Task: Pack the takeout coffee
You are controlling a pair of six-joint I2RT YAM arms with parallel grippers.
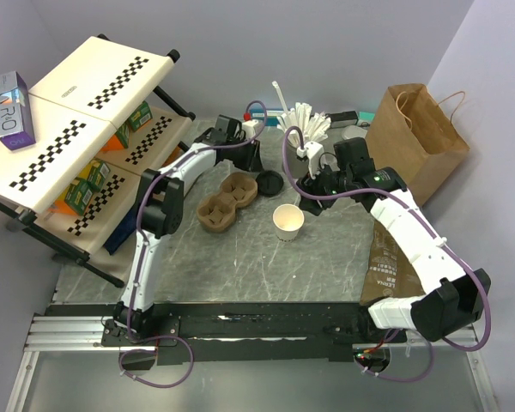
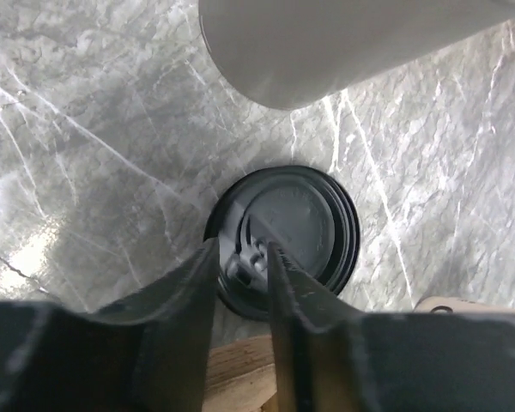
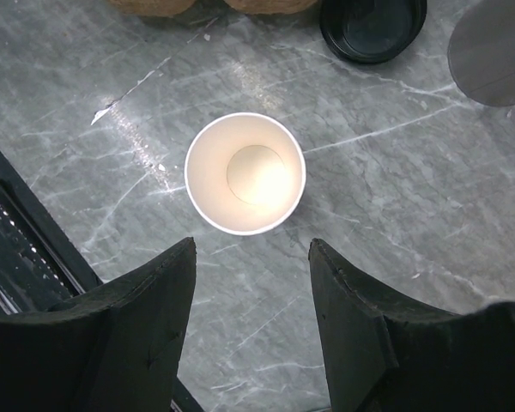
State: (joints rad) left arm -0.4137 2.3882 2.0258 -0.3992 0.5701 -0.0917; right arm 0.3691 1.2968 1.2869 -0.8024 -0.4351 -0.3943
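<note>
Takeout coffee cup [image 3: 245, 172] stands upright and lidless on the marble table [image 3: 429, 215], just ahead of the right claw [image 3: 251, 245], which is spread wide and empty. The left claw [image 2: 240, 253], narrowly parted, sits over the rim of the black lid [image 2: 300, 223]; I cannot tell whether it is pinching the lid. Lettering on the purple box [image 1: 13, 110] is large enough to read.

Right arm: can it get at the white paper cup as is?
Probably yes. The right tool is open, and the paper cup stands upright just beyond it with only bare table between. The black lid and pulp carrier lie farther off, clear of the approach.
</note>
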